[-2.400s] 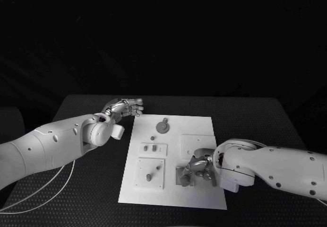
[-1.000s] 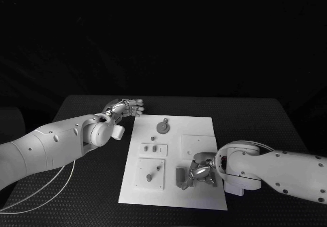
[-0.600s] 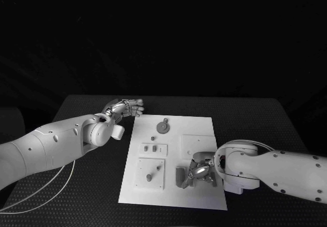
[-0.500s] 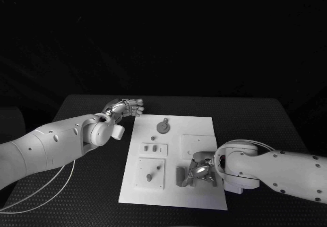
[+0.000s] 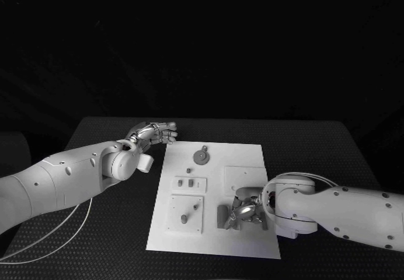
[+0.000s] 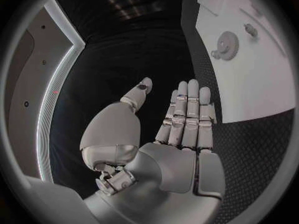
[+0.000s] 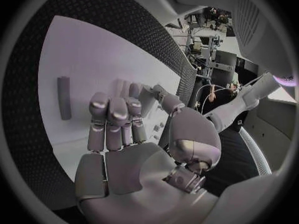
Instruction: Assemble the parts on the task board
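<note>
Right hand (image 5: 244, 210), seen from the head camera, sits low and right of centre over the white task board (image 5: 244, 154), fingers curled down beside a long dark part (image 5: 223, 216) lying on the board's lower right section; whether it pinches anything cannot be told from here. Left hand (image 5: 154, 133) hovers at the upper left, just off the board's far left corner, fingers together and holding nothing. Further up the board lies a gear (image 5: 201, 156), with a small plate of slots (image 5: 190, 184) and a lower plate with a peg (image 5: 185, 214) at centre left. From the left wrist camera, the left hand (image 6: 181, 129) is flat with fingers straight and side by side, thumb apart, empty; the gear (image 6: 225, 46) lies on the board at the upper right. From the right wrist camera, the right hand (image 7: 124, 134) has its fingers bent inward over the board (image 7: 93, 59), nothing clearly gripped, and the long part (image 7: 64, 97) lies loose at centre left. Judging by these loose pieces, assembly looks far from finished. No readable writing or brand marks appear.
</note>
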`<state>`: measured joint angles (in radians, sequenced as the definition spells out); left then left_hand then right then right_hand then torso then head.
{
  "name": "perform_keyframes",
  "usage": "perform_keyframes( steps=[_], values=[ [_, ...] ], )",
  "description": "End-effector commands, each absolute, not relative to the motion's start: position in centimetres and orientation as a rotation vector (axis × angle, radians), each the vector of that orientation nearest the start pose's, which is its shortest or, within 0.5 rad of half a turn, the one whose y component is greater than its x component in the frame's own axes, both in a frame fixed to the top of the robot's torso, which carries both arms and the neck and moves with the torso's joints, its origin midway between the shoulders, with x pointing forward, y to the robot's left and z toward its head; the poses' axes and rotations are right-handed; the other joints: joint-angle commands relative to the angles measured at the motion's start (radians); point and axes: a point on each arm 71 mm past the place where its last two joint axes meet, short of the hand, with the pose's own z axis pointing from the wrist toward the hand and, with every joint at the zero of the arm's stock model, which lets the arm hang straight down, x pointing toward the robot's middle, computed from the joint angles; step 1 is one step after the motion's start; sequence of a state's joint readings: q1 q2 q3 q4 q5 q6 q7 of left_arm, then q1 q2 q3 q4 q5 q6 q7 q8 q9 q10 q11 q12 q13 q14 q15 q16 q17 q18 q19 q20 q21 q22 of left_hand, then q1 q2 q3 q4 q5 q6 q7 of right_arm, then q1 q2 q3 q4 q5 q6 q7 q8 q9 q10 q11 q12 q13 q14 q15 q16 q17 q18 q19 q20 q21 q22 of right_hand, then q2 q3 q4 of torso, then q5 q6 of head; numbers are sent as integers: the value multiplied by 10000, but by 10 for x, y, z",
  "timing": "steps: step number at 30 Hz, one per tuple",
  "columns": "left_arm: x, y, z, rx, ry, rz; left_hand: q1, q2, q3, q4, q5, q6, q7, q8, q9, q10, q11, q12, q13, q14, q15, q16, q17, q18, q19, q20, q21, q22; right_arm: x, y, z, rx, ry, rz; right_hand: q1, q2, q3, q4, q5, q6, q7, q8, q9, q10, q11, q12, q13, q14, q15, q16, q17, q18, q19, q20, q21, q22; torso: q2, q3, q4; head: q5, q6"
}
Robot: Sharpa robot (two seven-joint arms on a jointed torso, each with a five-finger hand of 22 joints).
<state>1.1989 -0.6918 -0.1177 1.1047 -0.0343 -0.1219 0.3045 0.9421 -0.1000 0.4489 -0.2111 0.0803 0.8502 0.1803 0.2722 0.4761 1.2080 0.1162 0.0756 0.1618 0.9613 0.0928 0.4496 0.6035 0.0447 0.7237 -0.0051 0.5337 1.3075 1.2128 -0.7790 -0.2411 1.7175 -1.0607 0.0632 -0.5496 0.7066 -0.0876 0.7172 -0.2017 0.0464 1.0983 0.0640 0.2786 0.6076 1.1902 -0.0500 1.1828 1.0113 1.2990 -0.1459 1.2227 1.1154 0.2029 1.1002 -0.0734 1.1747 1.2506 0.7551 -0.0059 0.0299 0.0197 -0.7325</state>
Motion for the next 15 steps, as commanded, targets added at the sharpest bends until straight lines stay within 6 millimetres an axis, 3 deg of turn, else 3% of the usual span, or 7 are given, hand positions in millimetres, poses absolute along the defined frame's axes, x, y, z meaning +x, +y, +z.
perform_keyframes(
  steps=[1,5,7,11,13,15],
  values=[
    [544,252,-232,-11423,15584,-13806,-107,-13,8,50,-19,-73,8,33,-16,26,2,-34,-9,-22,52,-66,15,205,-10,26,-35,194,397,-143,-271,-540,24668,4829,84,55,267,-85,26,86,-26,0,-27,66,8,-79,32,86,-20,-56,-9,589,66,-19,50,-18,-1,-4,5,-4,-6],
    [544,252,-232,-11426,15593,-13807,-103,-12,11,48,-19,-72,7,34,-16,27,1,-33,-9,-22,51,-68,17,206,-11,26,-36,195,397,-143,-271,-580,24714,4796,281,-45,684,-372,102,121,-10,-31,-87,109,28,-119,80,116,-2,-69,-18,589,92,0,97,-35,0,-4,3,-6,-9],
    [544,253,-232,-11431,15599,-13803,-102,-12,11,47,-21,-72,7,35,-17,27,1,-33,-9,-22,51,-69,18,206,-12,26,-36,195,398,-144,-271,-568,24715,4761,379,-86,695,-614,391,141,0,-43,-118,129,37,-138,110,133,11,-75,-21,589,112,20,130,-43,1,-1,1,-7,-12],
    [544,253,-232,-11436,15607,-13801,-101,-13,12,45,-25,-71,6,37,-17,28,1,-33,-9,-22,51,-71,20,207,-12,26,-37,195,397,-143,-272,-628,24781,4700,381,-68,650,-696,439,156,3,-48,-135,142,39,-151,128,142,17,-80,-22,589,121,36,141,-55,2,0,-1,-9,-17],
    [544,253,-232,-11440,15609,-13794,-100,-14,12,45,-26,-71,6,37,-17,28,1,-33,-9,-22,51,-72,21,207,-13,26,-37,195,397,-143,-272,-671,24818,4681,417,-128,611,-789,460,161,3,-53,-147,148,42,-160,142,146,18,-83,-22,589,125,41,149,-62,2,2,0,-11,-23],
    [544,253,-232,-11437,15612,-13797,-98,-15,13,43,-30,-71,6,38,-17,29,0,-33,-9,-22,51,-73,23,207,-13,25,-37,196,397,-143,-272,-712,24840,4712,436,-330,442,-867,506,157,6,-63,-165,153,48,-175,167,152,20,-85,-20,589,126,52,165,-72,2,3,-3,-11,-26]
  ],
)
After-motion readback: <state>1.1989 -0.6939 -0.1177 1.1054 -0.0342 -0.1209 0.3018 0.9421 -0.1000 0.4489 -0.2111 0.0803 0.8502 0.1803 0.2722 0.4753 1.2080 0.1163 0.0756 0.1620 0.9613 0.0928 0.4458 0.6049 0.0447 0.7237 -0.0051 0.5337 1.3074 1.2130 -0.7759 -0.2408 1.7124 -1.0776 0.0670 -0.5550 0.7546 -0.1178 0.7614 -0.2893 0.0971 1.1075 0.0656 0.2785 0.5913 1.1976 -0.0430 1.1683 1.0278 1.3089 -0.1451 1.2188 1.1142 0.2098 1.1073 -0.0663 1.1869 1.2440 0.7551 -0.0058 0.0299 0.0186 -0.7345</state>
